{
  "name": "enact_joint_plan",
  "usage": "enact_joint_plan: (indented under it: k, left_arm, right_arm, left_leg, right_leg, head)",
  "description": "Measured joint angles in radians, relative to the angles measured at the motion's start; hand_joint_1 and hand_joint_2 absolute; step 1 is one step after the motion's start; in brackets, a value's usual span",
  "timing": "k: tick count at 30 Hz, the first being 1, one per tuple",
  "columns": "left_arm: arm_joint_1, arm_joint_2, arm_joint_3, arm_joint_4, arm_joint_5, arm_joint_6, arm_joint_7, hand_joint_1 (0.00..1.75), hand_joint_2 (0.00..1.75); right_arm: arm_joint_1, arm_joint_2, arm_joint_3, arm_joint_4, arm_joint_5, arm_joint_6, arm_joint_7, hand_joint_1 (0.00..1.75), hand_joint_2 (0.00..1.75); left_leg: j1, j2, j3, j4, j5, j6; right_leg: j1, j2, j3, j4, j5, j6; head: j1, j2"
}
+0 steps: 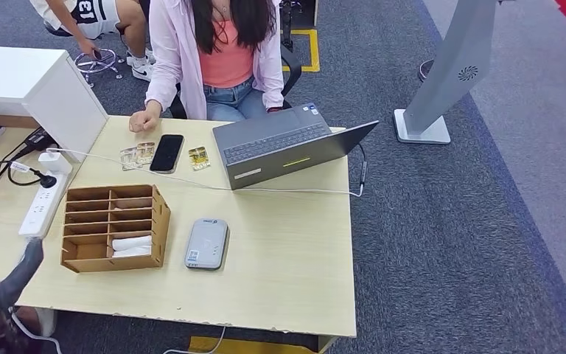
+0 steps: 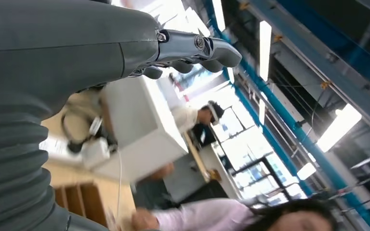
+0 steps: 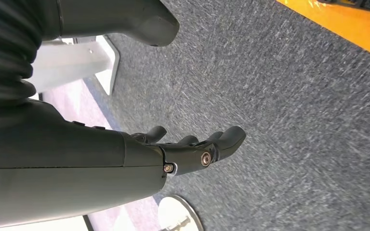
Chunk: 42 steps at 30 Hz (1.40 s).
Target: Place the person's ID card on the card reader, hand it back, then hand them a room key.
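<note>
The grey card reader [image 1: 206,244] lies flat on the wooden table [image 1: 280,280], toward its near side. Just to its left stands a brown slotted organiser [image 1: 114,227] with white cards [image 1: 131,245] in its lowest slots. A person in a pink jacket [image 1: 214,59] sits across the table, one hand [image 1: 145,120] resting on the tabletop. My left hand [image 1: 16,279] rises at the table's near left corner; its fingers [image 2: 202,48] are stretched out and hold nothing. My right hand [image 3: 188,149] hangs over the grey carpet, fingers apart and empty.
A black phone [image 1: 166,153] lies between small glossy packets [image 1: 138,155] in front of the person. An open laptop [image 1: 287,144] with a cable sits at the far right. A white power strip [image 1: 42,203] and white box [image 1: 51,92] occupy the left. A grey stand [image 1: 442,81] stands on the carpet.
</note>
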Motion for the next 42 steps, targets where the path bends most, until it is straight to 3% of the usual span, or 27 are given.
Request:
enact_joint_plan:
  k: [3, 5, 7, 9, 11, 13, 17, 22, 26, 29, 33, 36, 40, 42]
  left_arm:
    - [0.099, -0.116, 0.208, -0.061, 0.321, -0.263, -0.038, 0.0, 1.75]
    - [0.106, -0.202, 0.405, -0.05, 0.513, -0.465, 0.046, 0.0, 1.75]
    - [0.078, -0.27, 0.621, 0.04, 0.652, -0.588, 0.16, 0.0, 1.75]
    - [0.036, -0.31, 0.815, 0.227, 0.71, -0.6, 0.221, 0.0, 1.75]
    - [0.007, -0.333, 0.959, 0.467, 0.672, -0.546, 0.194, 0.0, 1.75]
    - [-0.007, -0.349, 1.042, 0.701, 0.571, -0.472, 0.148, 0.0, 1.75]
    - [-0.032, -0.358, 1.103, 1.012, 0.467, -0.397, 0.128, 0.0, 1.75]
    - [-0.061, -0.345, 1.141, 1.187, 0.445, -0.371, 0.133, 0.0, 1.75]
    - [-0.07, -0.339, 1.143, 1.259, 0.395, -0.347, 0.166, 0.0, 0.0]
    - [-0.078, -0.333, 1.143, 1.303, 0.366, -0.344, 0.18, 0.0, 0.0]
    - [-0.088, -0.323, 1.143, 1.348, 0.343, -0.337, 0.199, 0.0, 1.75]
    - [-0.09, -0.311, 1.13, 1.374, 0.331, -0.335, 0.216, 0.0, 1.75]
    - [-0.088, -0.294, 1.076, 1.391, 0.315, -0.335, 0.239, 0.0, 0.0]
    - [-0.085, -0.287, 1.044, 1.395, 0.307, -0.335, 0.25, 0.0, 0.0]
  right_arm:
    - [0.005, 0.0, -0.016, 0.0, -0.015, -0.011, 0.001, 0.0, 1.75]
    - [0.005, 0.002, -0.027, 0.0, -0.022, -0.019, 0.0, 0.0, 1.75]
    - [0.005, 0.004, -0.035, 0.0, -0.022, -0.026, -0.001, 0.0, 1.75]
    - [0.005, 0.005, -0.039, 0.0, -0.014, -0.027, -0.005, 0.0, 1.75]
    - [0.004, 0.007, -0.04, 0.0, 0.0, -0.022, -0.014, 0.0, 1.75]
    - [0.003, 0.007, -0.039, 0.0, 0.01, -0.015, -0.022, 0.0, 1.75]
    - [-0.005, 0.007, -0.038, 0.0, 0.018, -0.006, -0.025, 0.0, 1.75]
    - [-0.007, 0.007, -0.036, 0.0, 0.021, -0.005, -0.025, 0.0, 1.75]
    - [-0.007, 0.006, -0.031, -0.001, 0.034, -0.001, -0.016, 0.0, 1.75]
    - [-0.008, 0.004, -0.024, -0.001, 0.039, 0.007, -0.015, 0.0, 1.75]
    - [-0.008, 0.003, -0.02, -0.001, 0.038, 0.018, -0.02, 0.0, 1.75]
    - [-0.006, -0.001, -0.006, -0.003, 0.007, 0.032, -0.025, 0.0, 1.75]
    - [0.005, -0.012, 0.042, -0.011, -0.086, 0.046, -0.034, 0.0, 0.0]
    - [0.011, -0.018, 0.067, -0.016, -0.135, 0.05, -0.038, 0.0, 0.0]
  left_leg:
    - [0.0, -0.002, -0.001, 0.0, -0.002, 0.002]
    - [0.0, -0.003, -0.001, 0.0, -0.003, 0.002]
    - [0.0, -0.003, 0.001, -0.001, -0.004, 0.001]
    - [-0.001, -0.002, 0.005, -0.001, -0.005, 0.0]
    - [-0.001, -0.001, 0.009, -0.002, -0.006, -0.001]
    - [-0.001, -0.004, 0.011, -0.002, -0.007, -0.001]
    - [-0.001, -0.01, 0.011, -0.001, -0.007, 0.001]
    - [-0.001, -0.011, 0.011, 0.0, -0.007, 0.001]
    - [-0.001, -0.011, 0.011, 0.0, -0.008, 0.001]
    - [-0.001, -0.011, 0.011, 0.0, -0.008, 0.001]
    - [0.0, -0.01, 0.012, -0.001, -0.008, 0.001]
    - [0.0, -0.01, 0.012, -0.001, -0.008, 0.001]
    - [0.0, -0.01, 0.012, -0.001, -0.008, 0.001]
    - [0.0, -0.01, 0.012, -0.001, -0.008, 0.001]
  right_leg:
    - [0.0, -0.003, 0.001, 0.0, -0.003, 0.002]
    - [0.0, -0.004, 0.001, 0.0, -0.005, 0.001]
    - [0.0, -0.003, 0.003, -0.001, -0.006, 0.001]
    - [-0.001, -0.003, 0.005, 0.0, -0.006, 0.0]
    - [-0.001, -0.002, 0.008, 0.0, -0.007, -0.001]
    - [-0.001, -0.004, 0.009, -0.001, -0.009, 0.0]
    - [-0.001, -0.011, 0.013, -0.002, -0.011, 0.002]
    - [-0.001, -0.011, 0.015, -0.002, -0.011, 0.002]
    - [-0.001, -0.011, 0.015, -0.002, -0.011, 0.002]
    - [-0.001, -0.011, 0.015, -0.002, -0.011, 0.002]
    - [0.0, -0.011, 0.015, -0.002, -0.011, 0.002]
    - [0.0, -0.011, 0.015, -0.002, -0.011, 0.002]
    - [0.0, -0.011, 0.015, -0.002, -0.011, 0.002]
    - [0.0, -0.011, 0.015, -0.002, -0.011, 0.002]
  head:
    - [0.001, 0.0]
    - [0.002, 0.0]
    - [0.003, 0.0]
    - [0.001, 0.0]
    - [-0.004, 0.0]
    - [-0.007, 0.0]
    - [-0.001, 0.0]
    - [-0.001, 0.0]
    - [-0.001, 0.0]
    - [-0.001, 0.0]
    - [-0.001, 0.0]
    - [-0.001, 0.0]
    - [-0.001, 0.0]
    - [-0.001, 0.0]
